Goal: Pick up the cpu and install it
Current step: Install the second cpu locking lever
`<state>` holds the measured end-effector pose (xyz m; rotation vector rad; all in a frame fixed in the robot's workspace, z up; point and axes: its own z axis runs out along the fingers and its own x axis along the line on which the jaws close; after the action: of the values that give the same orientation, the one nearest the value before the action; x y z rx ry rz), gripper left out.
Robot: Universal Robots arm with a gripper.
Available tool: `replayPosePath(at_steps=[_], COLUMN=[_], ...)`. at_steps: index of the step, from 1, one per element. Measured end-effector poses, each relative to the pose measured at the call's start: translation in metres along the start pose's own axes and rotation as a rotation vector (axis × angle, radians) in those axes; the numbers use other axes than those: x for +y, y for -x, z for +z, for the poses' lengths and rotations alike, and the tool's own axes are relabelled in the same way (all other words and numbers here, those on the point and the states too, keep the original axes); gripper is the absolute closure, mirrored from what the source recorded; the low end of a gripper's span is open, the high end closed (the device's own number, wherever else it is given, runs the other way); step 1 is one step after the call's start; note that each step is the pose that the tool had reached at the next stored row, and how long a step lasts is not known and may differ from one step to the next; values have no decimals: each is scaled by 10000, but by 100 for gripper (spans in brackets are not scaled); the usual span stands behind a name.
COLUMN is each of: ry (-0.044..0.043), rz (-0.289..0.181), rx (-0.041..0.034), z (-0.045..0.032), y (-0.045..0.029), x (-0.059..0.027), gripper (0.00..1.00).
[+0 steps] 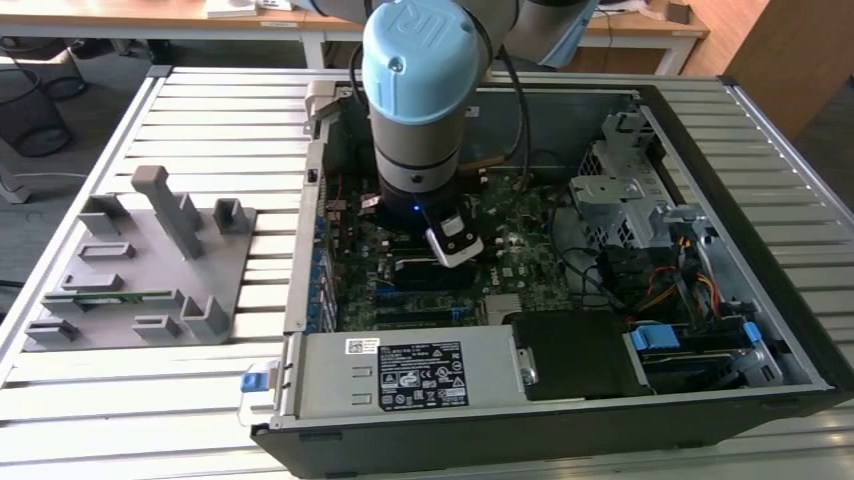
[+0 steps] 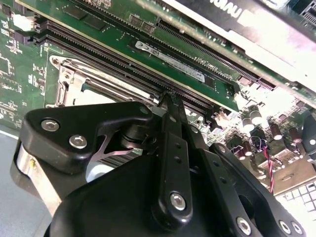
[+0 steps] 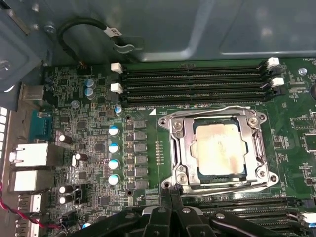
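Note:
The cpu (image 3: 219, 150), a flat square chip with a pale smeared metal top, lies inside the metal-framed socket (image 3: 180, 133) on the green motherboard (image 3: 148, 98) in the first wrist view. My gripper (image 3: 171, 193) hangs just beside the socket's edge, its black fingers pressed together with nothing between them. The same shut tips (image 2: 168, 98) appear in the second wrist view, above the memory slots (image 2: 123, 59), with a corner of the socket frame (image 2: 74, 79) beside them. In the exterior view the arm (image 1: 416, 120) reaches down into the open computer case (image 1: 747, 300).
A grey fixture plate (image 1: 147, 270) holding a green memory stick (image 1: 114, 295) lies at the exterior view's left on the slatted table (image 1: 80, 400). Inside the case are the power supply (image 1: 414, 375), a drive cage (image 1: 614, 190) and cable bundles (image 1: 667, 290). Memory slots (image 3: 192, 81) border the socket.

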<state>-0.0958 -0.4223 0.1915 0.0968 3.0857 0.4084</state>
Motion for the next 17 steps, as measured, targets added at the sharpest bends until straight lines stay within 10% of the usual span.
replayPosePath(at_steps=[17], ry=[115], rz=[6], rx=[9], z=[27], y=[-16], x=[19], gripper=[89])
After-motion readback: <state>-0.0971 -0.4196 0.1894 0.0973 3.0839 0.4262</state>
